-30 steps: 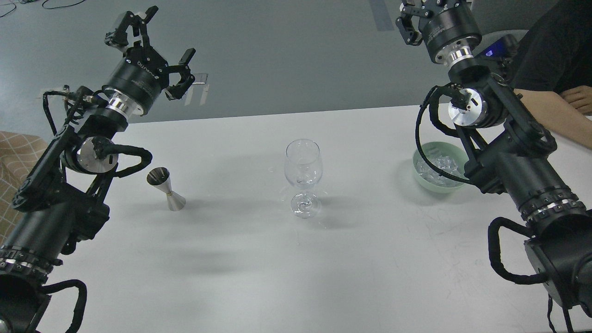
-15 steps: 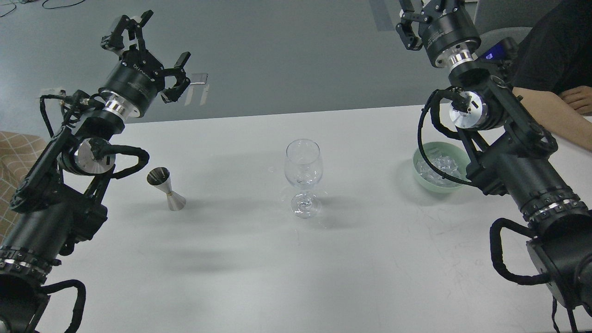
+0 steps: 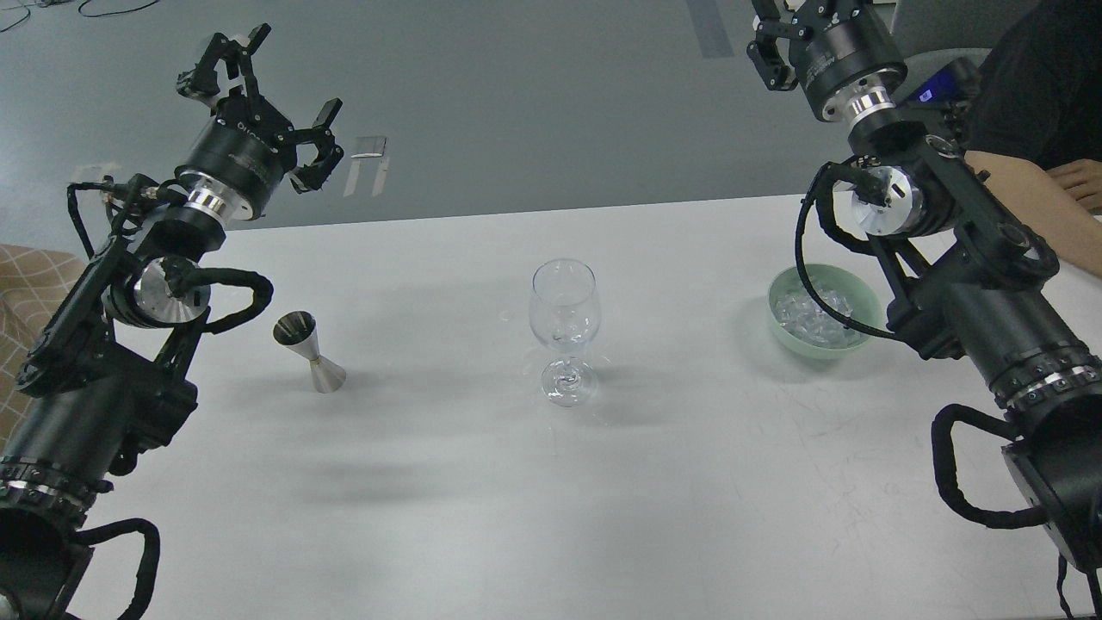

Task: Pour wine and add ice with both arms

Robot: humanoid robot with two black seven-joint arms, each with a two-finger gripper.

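A clear stemmed wine glass point(image 3: 564, 327) stands upright at the middle of the white table point(image 3: 482, 499); I cannot tell whether it holds anything. Clear ice cubes point(image 3: 814, 312) lie in a pale green bowl point(image 3: 779, 331) at the right. A steel jigger point(image 3: 308, 351) stands at the left. My left gripper point(image 3: 284, 99) is open and empty, raised beyond the table's far left edge, well above and behind the jigger. My right gripper point(image 3: 775, 47) is raised high behind the bowl and cut off by the top edge, so its fingers do not show fully.
A person's bare forearm point(image 3: 1033, 202) rests on the table at the far right, behind my right arm. A patterned beige surface point(image 3: 21, 293) lies at the left edge. Grey floor lies beyond the table's far edge.
Both arms have shifted slightly down and outward. The left gripper moved slightly down and left. The right gripper sank slightly, its arm uncovering a little more of the bowl.
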